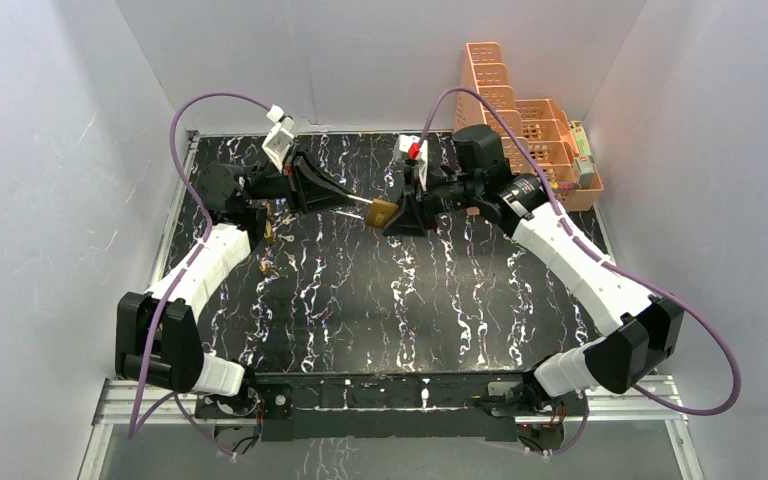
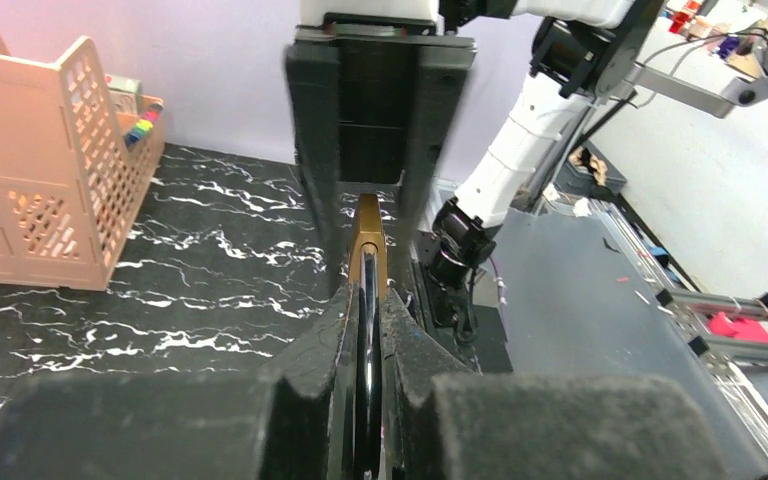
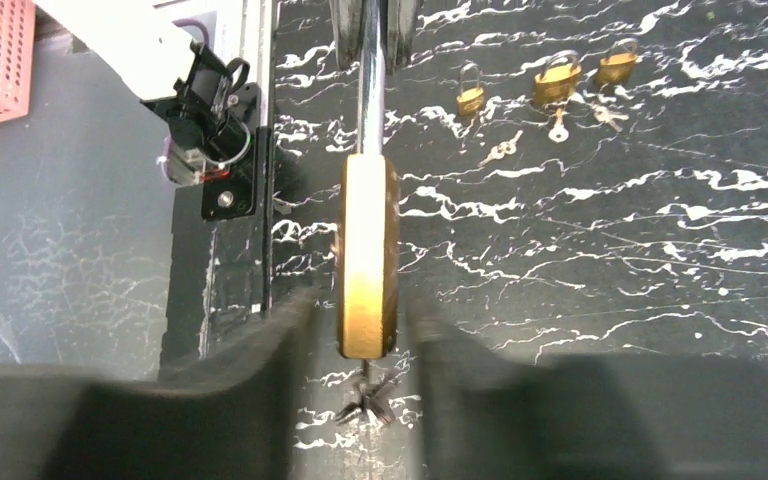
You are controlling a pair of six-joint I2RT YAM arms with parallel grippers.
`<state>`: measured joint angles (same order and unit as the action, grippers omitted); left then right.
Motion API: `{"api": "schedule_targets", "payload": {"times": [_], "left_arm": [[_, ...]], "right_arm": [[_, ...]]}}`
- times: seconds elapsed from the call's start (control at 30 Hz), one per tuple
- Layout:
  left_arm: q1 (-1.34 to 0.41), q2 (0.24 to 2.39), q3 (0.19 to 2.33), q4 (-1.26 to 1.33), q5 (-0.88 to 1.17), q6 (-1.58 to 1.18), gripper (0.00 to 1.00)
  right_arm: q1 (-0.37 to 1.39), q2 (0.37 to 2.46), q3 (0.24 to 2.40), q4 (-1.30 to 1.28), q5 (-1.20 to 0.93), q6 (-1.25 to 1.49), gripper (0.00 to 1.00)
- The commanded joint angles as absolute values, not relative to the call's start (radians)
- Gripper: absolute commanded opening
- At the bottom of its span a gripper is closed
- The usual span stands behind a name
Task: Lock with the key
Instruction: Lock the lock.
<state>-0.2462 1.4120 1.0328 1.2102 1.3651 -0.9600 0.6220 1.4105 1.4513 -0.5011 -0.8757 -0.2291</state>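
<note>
Left of the orange basket (image 1: 520,120), a brass padlock (image 1: 383,212) hangs in the air above the black marbled table (image 1: 390,310), held between the two arms. It lies roughly level, with its brass body turned toward the basket and its silver shackle (image 3: 368,90) pointing away from it.

The left claw (image 1: 352,206), on the side of the padlock away from the basket, has its fingers (image 2: 400,330) pressed together on the shackle, and the bar runs straight out between them. The right claw (image 1: 400,215) reaches in from the basket side. Its fingers (image 3: 270,370) stand along the two flat faces of the brass body and are opening to let go of it, though blur softens their exact line in the right wrist view. Below the end of the body nearest the basket there is a small dark shape, too blurred to name.

Farther from the basket, beyond the left claw, three small padlocks (image 3: 557,78) lie on the table in a loose row. A few loose keys (image 3: 500,150) lie just beside them, apart from both claws.
</note>
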Motion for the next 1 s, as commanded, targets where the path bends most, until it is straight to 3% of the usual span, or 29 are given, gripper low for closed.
{"api": "schedule_targets", "payload": {"times": [0.0,0.03,0.07,0.1,0.23,0.33,0.43,0.7,0.97], "left_arm": [[-0.253,1.338,1.019,1.236,1.195,-0.869,0.00],[-0.252,1.332,1.022,1.237,1.174,-0.863,0.00],[-0.253,1.326,1.024,1.236,1.153,-0.856,0.00],[-0.253,1.318,1.028,1.236,1.138,-0.852,0.00],[-0.252,1.290,1.038,1.255,1.079,-0.840,0.00],[-0.253,1.284,1.049,1.307,1.058,-0.871,0.00],[-0.253,1.291,1.059,1.376,1.053,-0.933,0.00],[-0.252,1.272,1.068,1.456,1.058,-0.991,0.00],[-0.253,1.257,1.052,1.466,1.030,-0.972,0.00]], "right_arm": [[0.628,1.292,1.448,-0.275,-0.835,-0.177,0.70],[0.629,1.253,1.399,-0.194,-0.801,-0.149,0.87],[0.628,1.204,1.324,-0.102,-0.753,-0.123,0.97],[0.626,1.159,1.263,-0.005,-0.717,-0.098,0.98],[0.619,1.020,1.050,0.334,-0.612,-0.024,0.99],[0.610,1.000,0.974,0.497,-0.675,-0.010,0.99],[0.586,1.052,0.998,0.562,-0.793,0.036,0.99],[0.552,1.170,1.066,0.800,-0.868,0.243,0.98],[0.554,1.315,1.169,0.979,-1.012,0.548,0.87]]}}
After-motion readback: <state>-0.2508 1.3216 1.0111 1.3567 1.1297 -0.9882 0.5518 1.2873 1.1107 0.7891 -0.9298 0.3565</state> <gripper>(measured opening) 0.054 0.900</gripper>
